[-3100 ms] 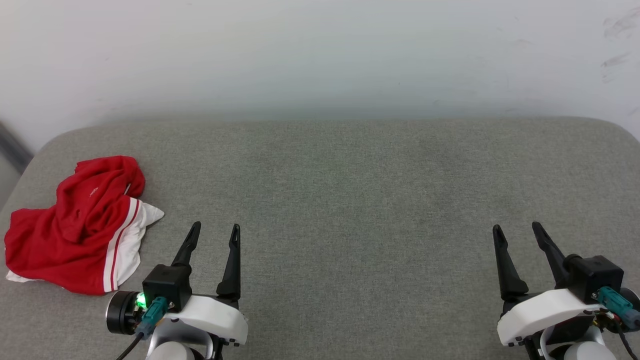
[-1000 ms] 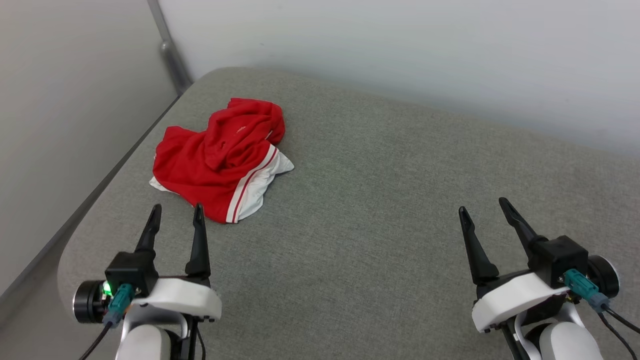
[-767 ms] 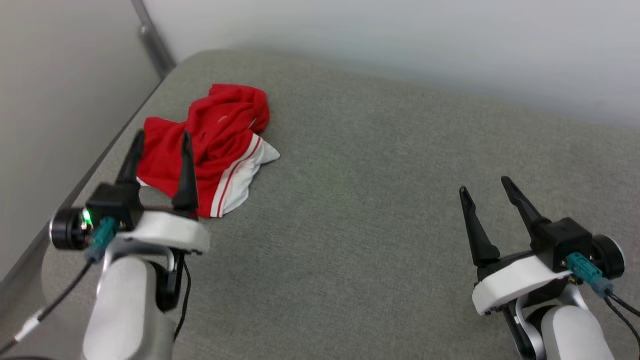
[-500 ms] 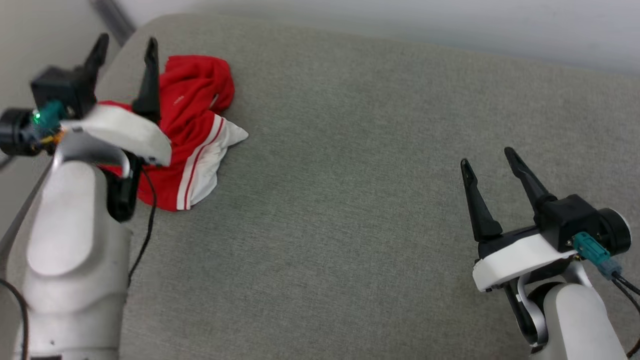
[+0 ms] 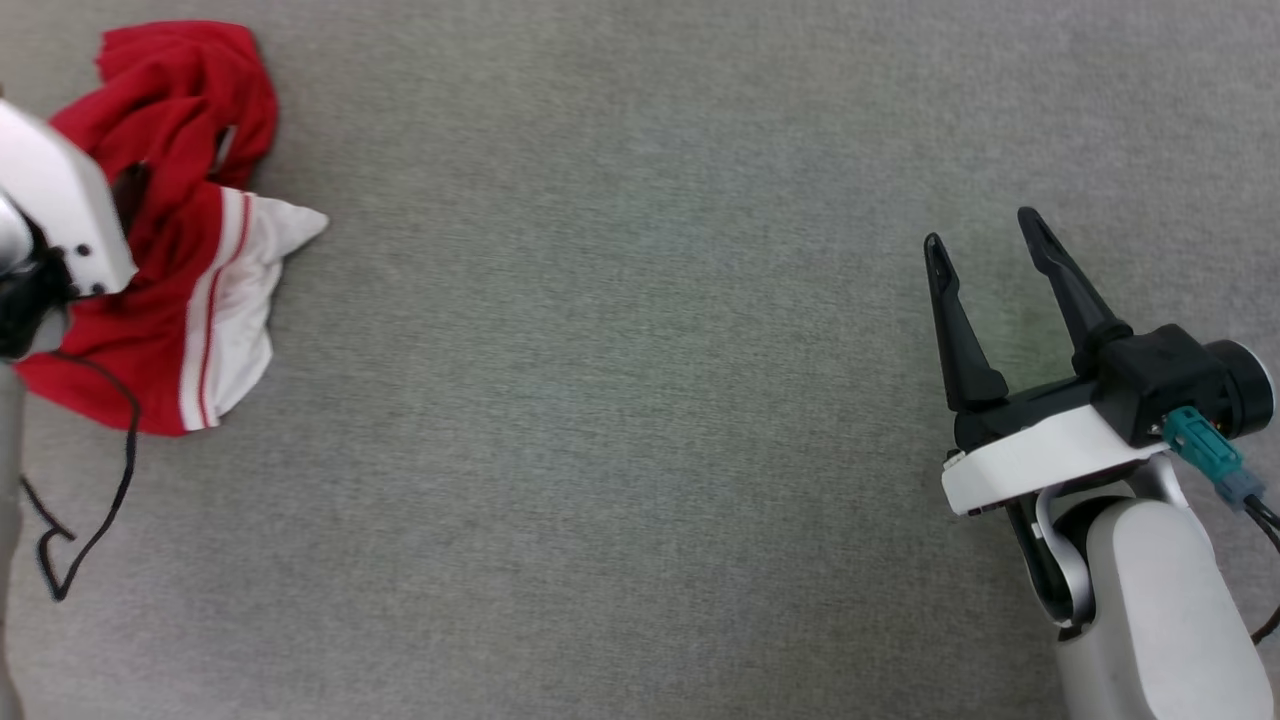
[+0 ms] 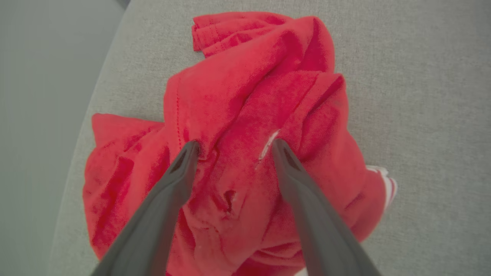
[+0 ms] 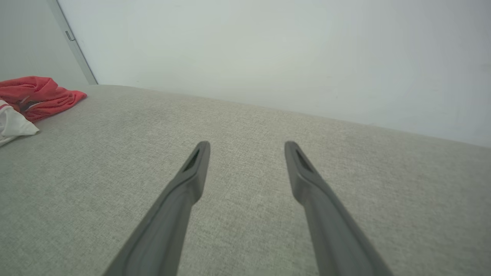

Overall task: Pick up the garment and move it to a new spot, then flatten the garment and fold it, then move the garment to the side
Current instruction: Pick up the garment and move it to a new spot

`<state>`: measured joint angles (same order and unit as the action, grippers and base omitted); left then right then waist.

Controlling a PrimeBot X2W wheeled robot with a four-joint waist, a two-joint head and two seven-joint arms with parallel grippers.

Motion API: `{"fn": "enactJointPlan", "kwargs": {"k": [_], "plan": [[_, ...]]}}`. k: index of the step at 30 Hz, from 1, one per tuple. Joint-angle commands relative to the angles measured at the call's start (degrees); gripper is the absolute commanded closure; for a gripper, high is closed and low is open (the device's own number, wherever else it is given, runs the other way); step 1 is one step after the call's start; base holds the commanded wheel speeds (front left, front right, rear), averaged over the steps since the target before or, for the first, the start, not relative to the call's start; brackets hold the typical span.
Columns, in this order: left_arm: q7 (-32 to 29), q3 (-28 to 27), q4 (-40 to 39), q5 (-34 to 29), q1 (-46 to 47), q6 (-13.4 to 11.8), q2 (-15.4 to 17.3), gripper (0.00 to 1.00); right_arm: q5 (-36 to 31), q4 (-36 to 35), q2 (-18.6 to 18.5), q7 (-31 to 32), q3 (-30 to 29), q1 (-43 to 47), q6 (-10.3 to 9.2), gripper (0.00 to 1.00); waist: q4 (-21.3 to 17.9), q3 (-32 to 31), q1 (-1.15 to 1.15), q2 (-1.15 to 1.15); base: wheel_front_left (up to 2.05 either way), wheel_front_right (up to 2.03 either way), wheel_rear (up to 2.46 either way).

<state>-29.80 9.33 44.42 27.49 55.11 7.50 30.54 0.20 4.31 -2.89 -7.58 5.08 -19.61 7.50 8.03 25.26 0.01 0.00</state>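
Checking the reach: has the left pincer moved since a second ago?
Yes. The left pincer advanced onto the shirt: then raised higher, now open astride its red folds.

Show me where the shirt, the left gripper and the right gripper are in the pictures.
shirt (image 5: 180, 110), head view, on its crumpled red body.
left gripper (image 6: 234, 143), left wrist view, midway between its fingertips.
right gripper (image 5: 982, 228), head view, midway between its fingertips.

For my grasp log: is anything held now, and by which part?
Nothing is held. The left gripper is open, tips at the crumpled garment; the right gripper is open, apart from it.
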Motion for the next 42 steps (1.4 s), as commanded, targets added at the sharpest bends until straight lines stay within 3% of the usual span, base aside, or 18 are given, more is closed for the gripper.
{"fn": "enactJointPlan", "kwargs": {"k": [1,6,11,12,13,14,21,28,37,42], "plan": [[-1.7,-0.3,1.3,2.1,-0.8,-0.1,0.9,0.0,0.1,0.3,0.0,-0.4,0.2,-1.1,-0.02,0.0,-1.9,1.9,-0.01,0.0,0.0,0.0,0.0],[-6.9,-2.0,5.9,7.7,-3.1,-0.1,1.7,0.0,0.3,0.0,0.0,-0.7,0.2,-2.4,-0.01,0.0,-3.6,4.3,-0.01,0.0,0.0,0.0,0.0],[-9.0,-2.7,11.0,9.9,-6.3,-0.9,0.0,0.0,0.0,-0.2,0.0,-0.7,-0.2,-2.9,-0.02,0.0,-4.9,5.5,-0.01,0.0,0.0,0.0,0.0],[-9.1,-2.7,11.6,10.0,-6.6,-1.0,-0.2,0.06,-0.2,-0.2,0.0,-0.8,-0.5,-2.8,-0.02,0.0,-5.0,5.5,-0.01,0.0,0.0,0.0,0.0],[-8.3,-2.5,11.8,9.6,-6.9,-1.2,-0.3,0.56,-0.3,-0.1,0.0,-0.8,-0.6,-2.7,-0.02,0.0,-5.1,5.3,-0.01,0.0,0.0,0.0,0.0],[-7.8,-2.4,12.2,9.6,-7.1,-1.4,-0.3,1.0,-0.3,-0.1,0.0,-0.7,-0.8,-2.4,-0.02,0.0,-5.1,5.1,-0.01,0.0,0.0,0.0,0.0],[3.4,-2.0,10.5,6.0,-2.9,-4.6,1.8,1.0,-0.6,0.4,0.0,-0.4,-2.3,-0.1,-0.02,0.0,-3.9,0.0,-0.01,0.0,0.0,0.0,0.0],[16.1,-0.7,8.9,2.8,0.1,-5.3,1.5,1.0,0.3,1.0,0.0,-0.2,-2.6,2.3,-0.02,0.0,-2.7,-6.5,-0.01,0.0,0.0,0.0,0.0],[33.8,0.4,6.8,0.4,1.1,-5.2,-1.0,1.0,2.5,0.7,0.0,0.3,-3.4,6.2,-0.02,0.0,-3.4,-14.3,-0.01,0.0,0.0,0.0,0.0],[38.7,1.5,6.1,-0.3,-0.4,-5.0,-3.4,1.0,3.0,0.3,0.0,0.7,-3.7,7.8,-0.02,0.0,-4.8,-16.5,-0.01,0.0,0.0,0.0,0.0]]}}
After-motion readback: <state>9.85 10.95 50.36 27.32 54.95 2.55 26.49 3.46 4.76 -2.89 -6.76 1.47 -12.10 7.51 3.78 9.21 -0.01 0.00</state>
